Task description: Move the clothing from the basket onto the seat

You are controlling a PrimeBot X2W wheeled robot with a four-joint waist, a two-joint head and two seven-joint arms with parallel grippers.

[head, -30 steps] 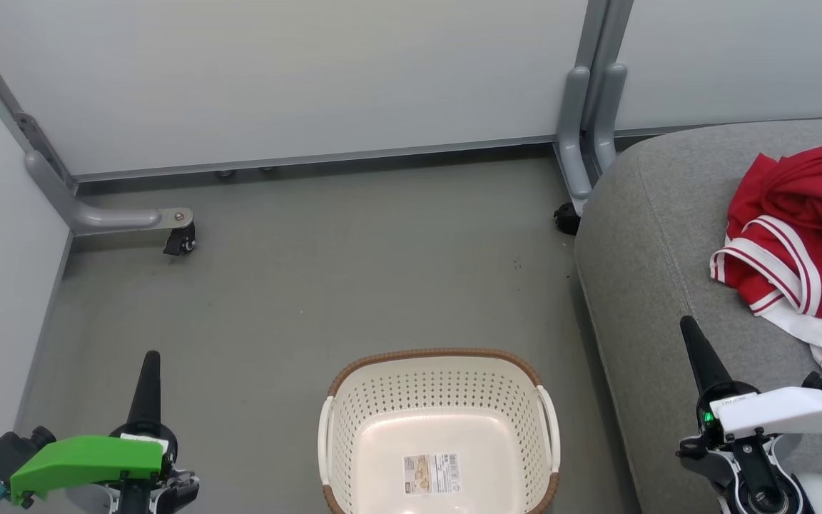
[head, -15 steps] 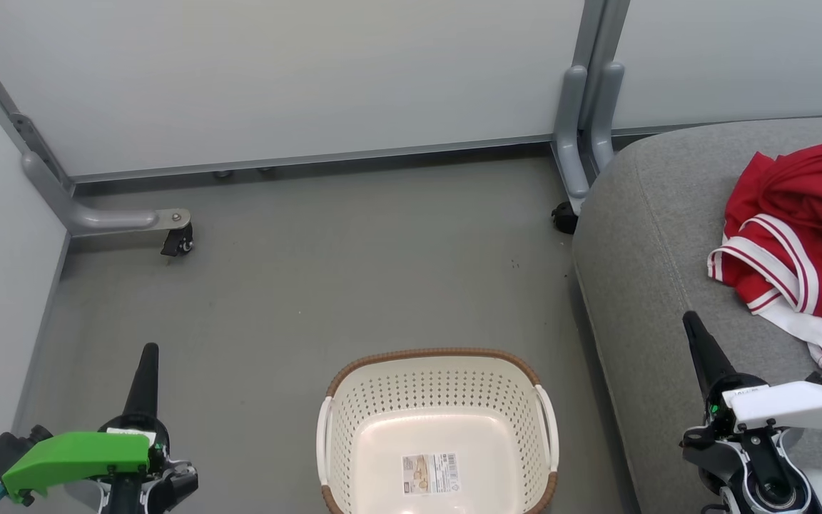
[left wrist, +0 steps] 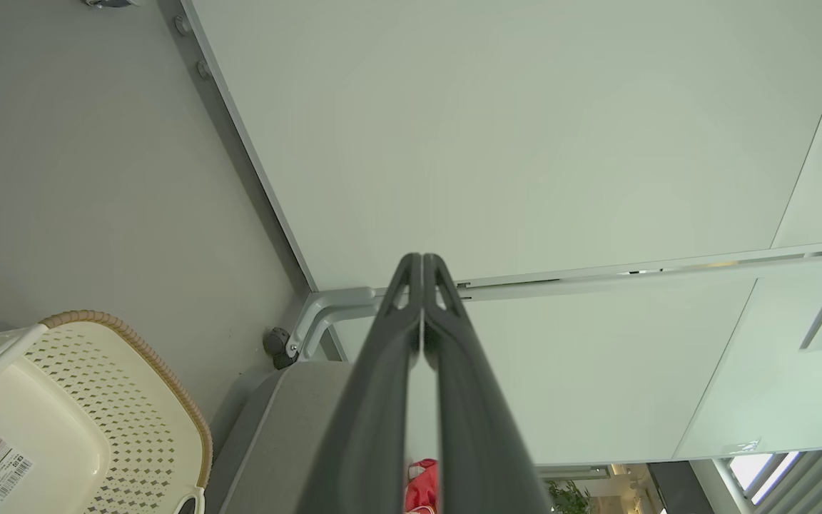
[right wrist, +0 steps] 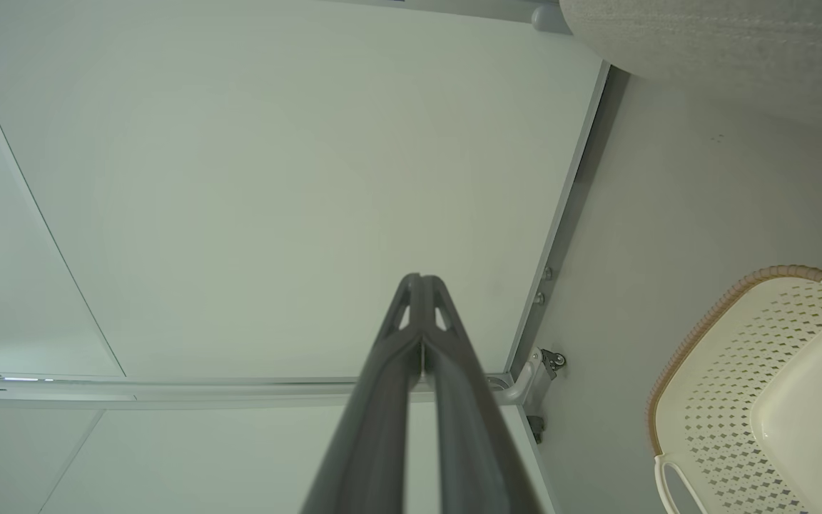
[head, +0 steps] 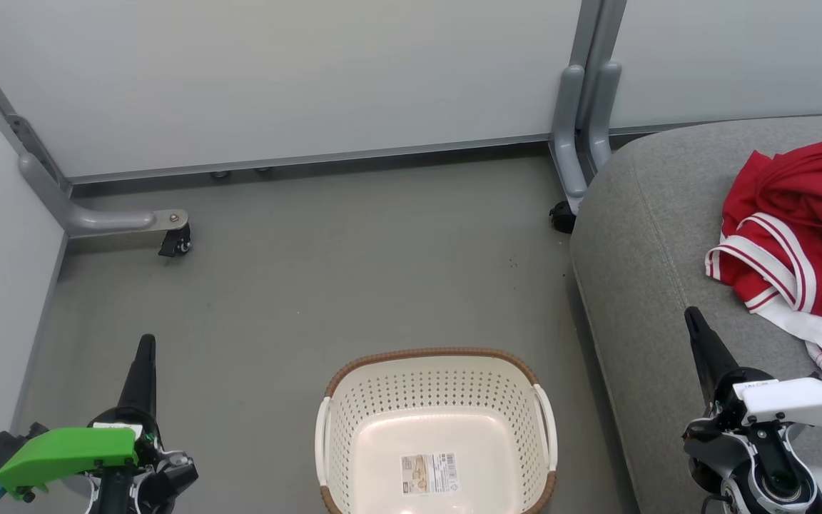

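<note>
Clothing (head: pixel 803 228) is in neither hand: the left hand (head: pixel 145 343) and the right hand (head: pixel 691 315) both have fingers pressed together on nothing, either side of the empty basket (head: pixel 439 355), and it lies heaped on the seat (head: pixel 639 235), so finishing well probably means parking both arms clear.

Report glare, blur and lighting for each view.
Head view: even soft light, sharp, a sheen on the basket floor. Left wrist view: left hand blurs near the lens, bright patch at lower right. Right wrist view: right hand blurs likewise, flat light.
</note>
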